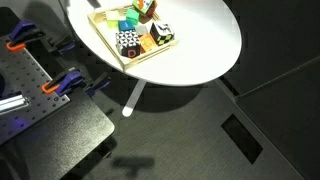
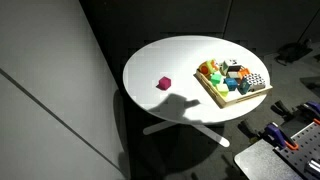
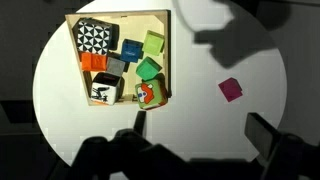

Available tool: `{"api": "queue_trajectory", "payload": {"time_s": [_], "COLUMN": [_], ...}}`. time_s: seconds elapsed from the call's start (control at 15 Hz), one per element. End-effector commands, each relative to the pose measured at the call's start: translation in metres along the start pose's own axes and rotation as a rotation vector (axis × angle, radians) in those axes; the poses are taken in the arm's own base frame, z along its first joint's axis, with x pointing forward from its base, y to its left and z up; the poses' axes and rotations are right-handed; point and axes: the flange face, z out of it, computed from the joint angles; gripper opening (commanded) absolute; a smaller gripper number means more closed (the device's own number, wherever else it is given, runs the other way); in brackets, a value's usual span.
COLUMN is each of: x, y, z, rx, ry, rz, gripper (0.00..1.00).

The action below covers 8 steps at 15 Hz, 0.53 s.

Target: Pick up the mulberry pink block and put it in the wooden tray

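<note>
The mulberry pink block (image 2: 163, 83) lies alone on the white round table (image 2: 180, 60), well apart from the wooden tray (image 2: 245, 97). In the wrist view the block (image 3: 231, 90) is to the right of the tray (image 3: 168, 50). The tray also shows in an exterior view (image 1: 150, 58) and holds several blocks: checkered, orange, green and blue. My gripper (image 3: 200, 130) is open and empty, high above the table, with the block just beyond its right finger. The gripper itself is out of frame in both exterior views; only its shadow falls on the table.
A black workbench with orange and blue clamps (image 1: 55, 88) stands next to the table, also seen in an exterior view (image 2: 270, 135). A grey wall panel (image 2: 50, 70) stands close to the table's far side. The table edge curves close around the tray.
</note>
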Motion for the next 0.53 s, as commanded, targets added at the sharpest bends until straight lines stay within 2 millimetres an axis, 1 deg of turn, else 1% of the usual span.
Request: {"api": "queue_trajectory", "payload": {"time_s": [0.0, 0.27, 0.47], "x": [0.000, 0.000, 0.011], "y": [0.000, 0.000, -0.008], "z": [-0.001, -0.001, 0.009], "rx": [0.000, 0.000, 0.010], "ry": [0.000, 0.001, -0.009], "rz": [0.000, 0.000, -0.014], "gripper": [1.00, 1.00, 1.00]}}
